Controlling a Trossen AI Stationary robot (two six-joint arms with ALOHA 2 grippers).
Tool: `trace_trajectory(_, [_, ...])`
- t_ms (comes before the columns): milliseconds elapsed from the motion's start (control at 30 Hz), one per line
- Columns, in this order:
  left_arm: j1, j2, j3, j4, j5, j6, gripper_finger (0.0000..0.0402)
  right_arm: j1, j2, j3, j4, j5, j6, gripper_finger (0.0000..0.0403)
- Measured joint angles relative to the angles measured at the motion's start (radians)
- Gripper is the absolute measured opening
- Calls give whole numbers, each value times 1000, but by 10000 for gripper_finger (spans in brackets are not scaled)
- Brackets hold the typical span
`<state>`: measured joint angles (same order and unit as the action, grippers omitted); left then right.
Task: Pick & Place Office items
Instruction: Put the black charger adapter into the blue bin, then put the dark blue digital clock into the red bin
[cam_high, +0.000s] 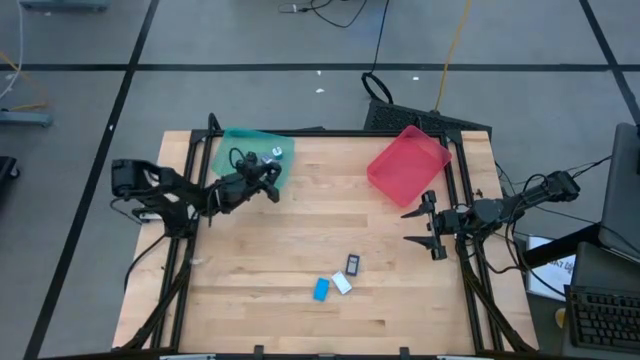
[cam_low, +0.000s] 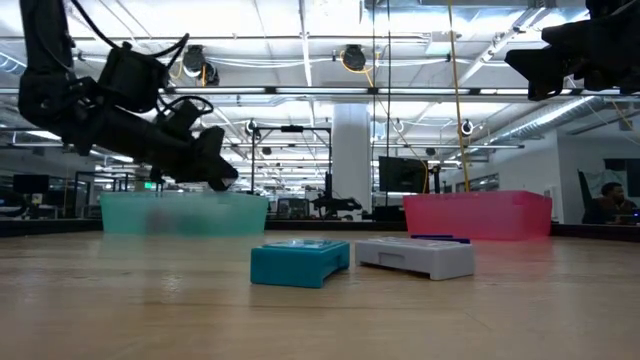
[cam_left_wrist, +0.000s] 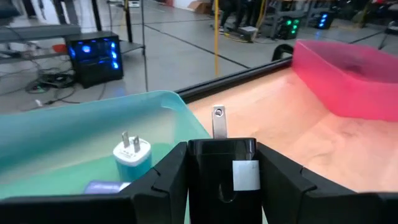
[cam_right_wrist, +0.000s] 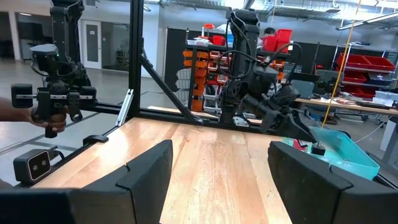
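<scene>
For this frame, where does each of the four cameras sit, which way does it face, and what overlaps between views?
High: overhead, straight down on the table; both arms visible.
Low: tabletop height, facing the room past the blue block and white block.
Left wrist: over the teal tray; the left end effector grips a black item.
Right wrist: looks across the table; open right end effector below.
Shared: the red tray appears in high, low and left wrist views.

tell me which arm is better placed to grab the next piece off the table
Right, probably. The right gripper hangs open and empty, nearer the bright blue block. The left gripper is at the teal tray, shut on a black block.
</scene>
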<state>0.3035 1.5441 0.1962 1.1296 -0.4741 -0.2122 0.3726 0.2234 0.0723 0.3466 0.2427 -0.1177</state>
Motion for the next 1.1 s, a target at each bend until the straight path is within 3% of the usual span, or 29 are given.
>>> trace_trajectory(433, [11, 95, 23, -5, 1, -28, 151, 0, 0, 0, -1, -1, -3, 252])
trace_trajectory(767, [10, 96, 23, -4, 11, 2, 252, 0, 0, 0, -1, 0, -3, 251])
trace_trajectory(1100, [9, 87, 22, 23, 10, 1, 280, 0, 0, 0, -17, 0, -3, 251])
